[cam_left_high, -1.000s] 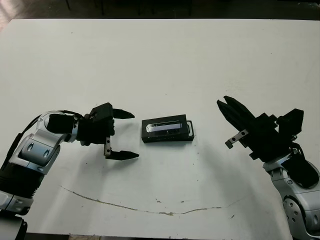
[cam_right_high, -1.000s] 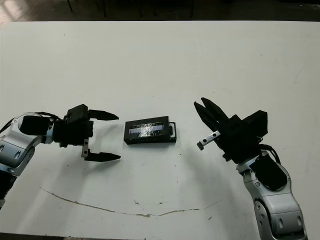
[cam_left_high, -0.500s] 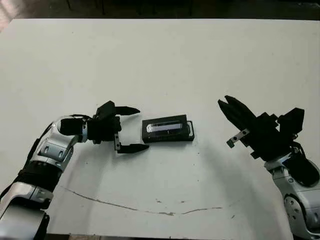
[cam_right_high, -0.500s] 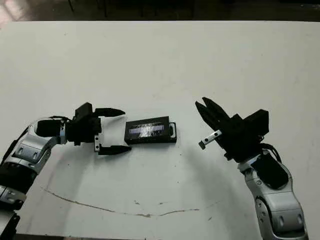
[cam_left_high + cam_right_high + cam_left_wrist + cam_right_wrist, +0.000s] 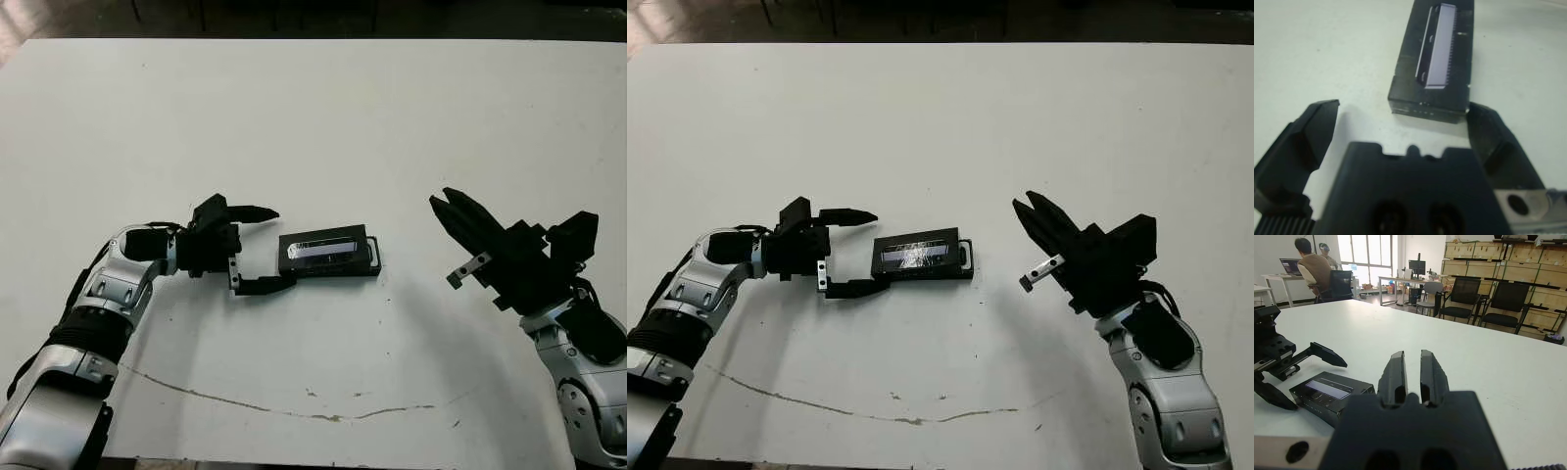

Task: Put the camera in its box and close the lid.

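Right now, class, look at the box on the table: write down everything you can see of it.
The box is a small black rectangle lying flat on the white table, its long side running left to right. Its lid is only partly on, with a glossy window strip along the top. The left tool is open around its left end, one finger at the near corner. The right tool is shut and well clear.

- The white table carries the things; a thin dark scratch runs across its near part.
- The box, with the lid only partly on it, lies flat just beside the left gripper, well apart from the right gripper.
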